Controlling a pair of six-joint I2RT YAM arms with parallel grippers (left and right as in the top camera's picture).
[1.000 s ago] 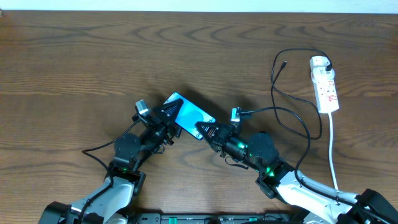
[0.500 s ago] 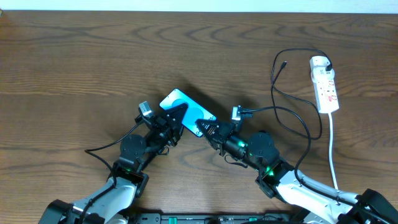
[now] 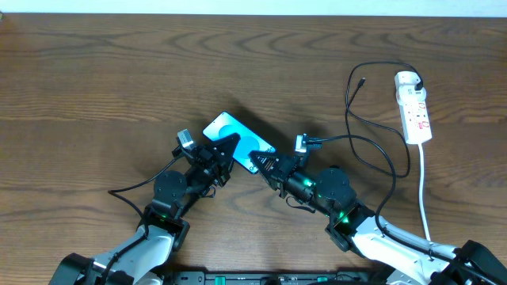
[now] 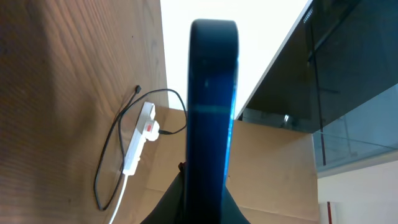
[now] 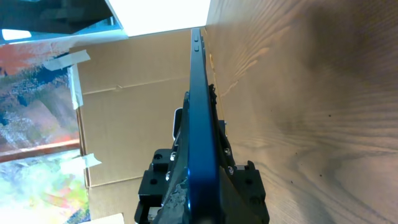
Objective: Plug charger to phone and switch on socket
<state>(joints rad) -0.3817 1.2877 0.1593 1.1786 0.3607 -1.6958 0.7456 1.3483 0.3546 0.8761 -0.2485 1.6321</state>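
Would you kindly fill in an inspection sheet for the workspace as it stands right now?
Surface: brown wood-grain table.
Job's things: phone mid-table, blue screen showing, nothing plugged into it; charger looped loosely at the right, its tip lying free on the wood; socket at the far right, switch state too small to tell.
Clutter: nothing seen.
Grippers: left gripper and right gripper each closed on the phone, from opposite sides.
Cables: thicker robot cables trail from the arms; the socket's white cord runs toward the near edge.
Surroundings: cardboard panels beyond the table.
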